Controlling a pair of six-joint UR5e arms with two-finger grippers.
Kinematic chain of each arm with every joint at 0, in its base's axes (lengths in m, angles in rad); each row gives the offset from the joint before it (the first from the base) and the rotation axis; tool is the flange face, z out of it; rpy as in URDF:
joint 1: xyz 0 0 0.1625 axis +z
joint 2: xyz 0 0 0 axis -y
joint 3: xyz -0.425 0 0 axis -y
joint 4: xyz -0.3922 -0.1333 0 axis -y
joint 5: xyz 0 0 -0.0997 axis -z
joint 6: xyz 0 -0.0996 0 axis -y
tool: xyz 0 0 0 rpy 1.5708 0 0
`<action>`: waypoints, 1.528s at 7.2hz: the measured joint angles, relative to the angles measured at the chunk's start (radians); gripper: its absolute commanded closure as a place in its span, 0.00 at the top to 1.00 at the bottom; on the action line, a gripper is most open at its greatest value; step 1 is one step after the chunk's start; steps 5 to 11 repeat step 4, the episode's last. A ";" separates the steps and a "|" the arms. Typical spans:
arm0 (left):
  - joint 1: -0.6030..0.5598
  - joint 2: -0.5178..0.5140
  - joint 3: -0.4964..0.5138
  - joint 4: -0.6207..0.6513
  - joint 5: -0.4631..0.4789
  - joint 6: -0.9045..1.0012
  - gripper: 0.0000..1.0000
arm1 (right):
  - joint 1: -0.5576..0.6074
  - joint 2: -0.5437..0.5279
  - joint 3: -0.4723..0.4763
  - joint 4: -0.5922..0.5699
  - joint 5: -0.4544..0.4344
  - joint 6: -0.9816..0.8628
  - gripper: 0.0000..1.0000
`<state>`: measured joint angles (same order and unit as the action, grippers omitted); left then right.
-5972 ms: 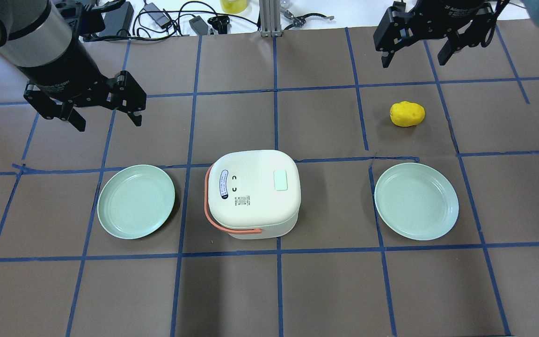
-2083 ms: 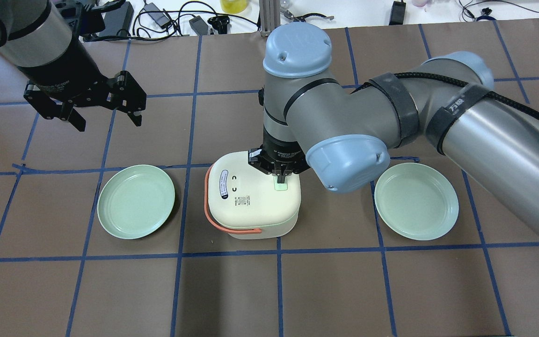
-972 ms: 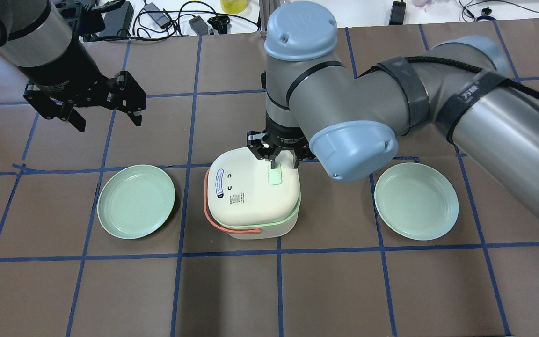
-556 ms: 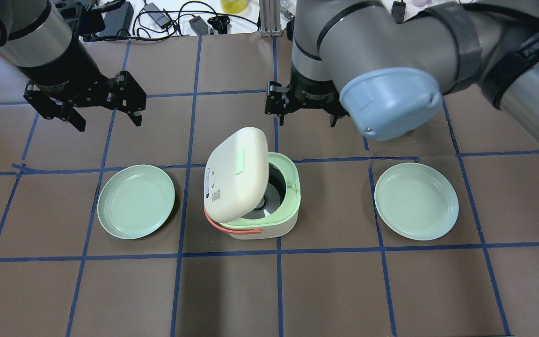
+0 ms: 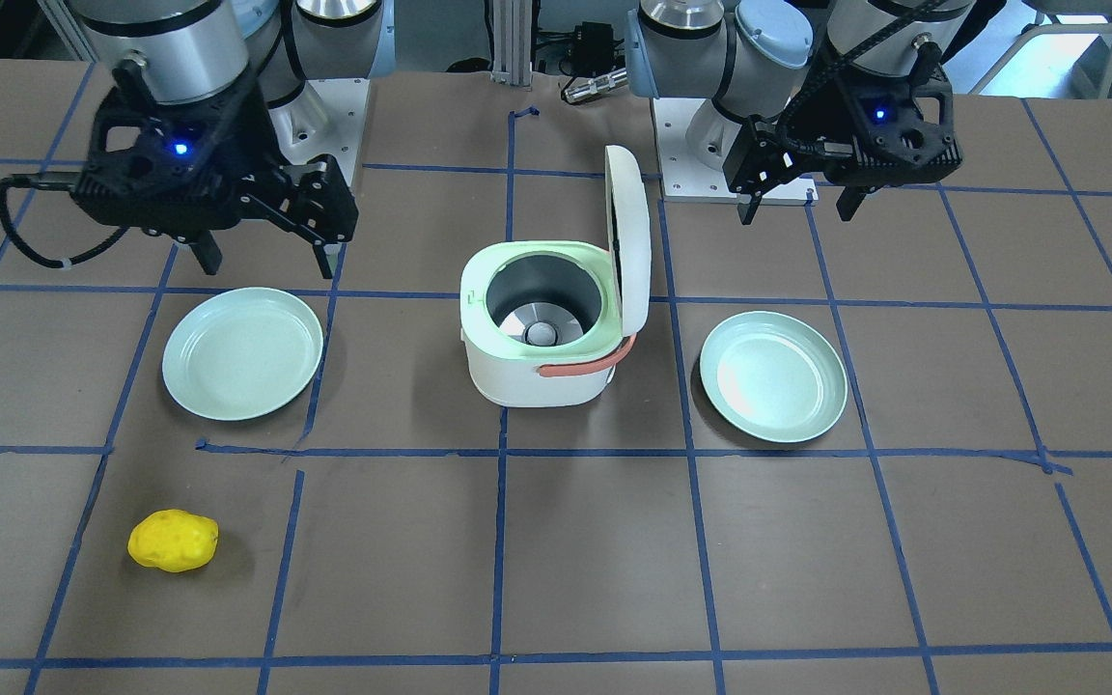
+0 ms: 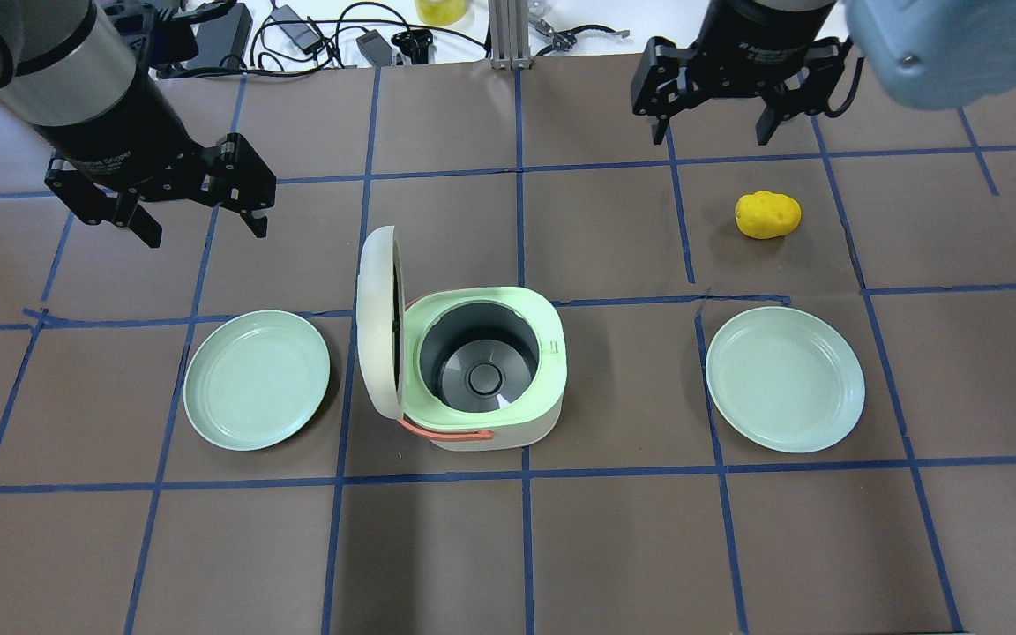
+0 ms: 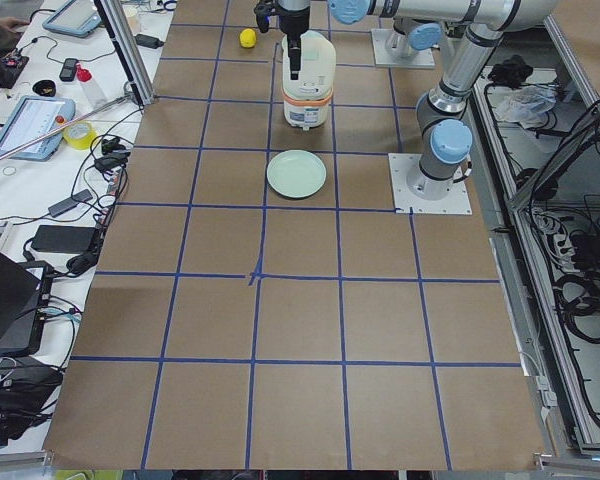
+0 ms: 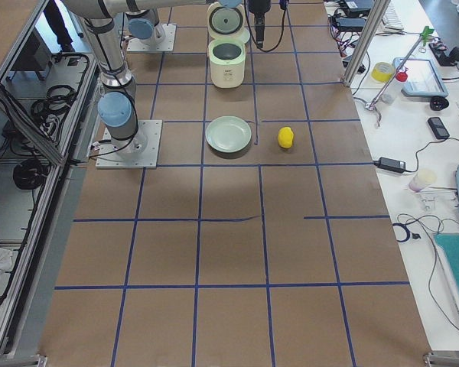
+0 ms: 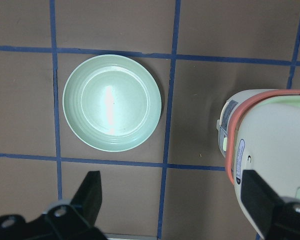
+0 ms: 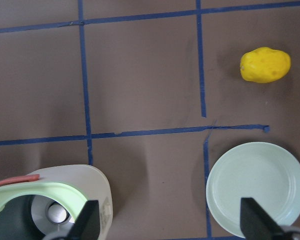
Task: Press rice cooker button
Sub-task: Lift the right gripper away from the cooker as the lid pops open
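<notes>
The white rice cooker (image 6: pixel 550 346) stands mid-table with its lid (image 6: pixel 378 331) swung up on edge, so the empty grey pot shows. It also shows in the front view (image 5: pixel 529 381). The lid's button faces away from the overhead camera. My right gripper (image 6: pixel 709 134) is open and empty, raised over the far right of the table, well clear of the cooker. My left gripper (image 6: pixel 205 227) is open and empty, hovering beyond the left plate. In the left wrist view the cooker's lid and orange handle (image 9: pixel 230 145) sit at the right.
Two pale green plates flank the cooker, one to the left (image 6: pixel 257 379) and one to the right (image 6: pixel 786 379). A yellow potato-like object (image 6: pixel 768 214) lies beyond the right plate. Cables and gear lie along the far table edge.
My right gripper pressed the lid's green button, the lid sprang up fully open, and the right arm drew back up to the far right. The left arm has not moved.
</notes>
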<state>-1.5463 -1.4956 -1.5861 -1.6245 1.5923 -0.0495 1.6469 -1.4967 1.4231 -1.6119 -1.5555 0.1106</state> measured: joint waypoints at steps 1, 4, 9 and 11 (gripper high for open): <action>0.000 0.000 0.000 0.000 0.000 0.000 1.00 | -0.033 -0.008 -0.009 0.012 -0.001 -0.043 1.00; 0.000 0.000 0.000 0.000 0.000 0.000 1.00 | -0.057 -0.020 -0.013 0.046 -0.005 -0.068 1.00; 0.000 0.000 0.000 0.000 0.000 0.000 1.00 | -0.057 -0.020 -0.013 0.046 -0.005 -0.068 1.00; 0.000 0.000 0.000 0.000 0.000 0.000 1.00 | -0.057 -0.020 -0.013 0.046 -0.005 -0.068 1.00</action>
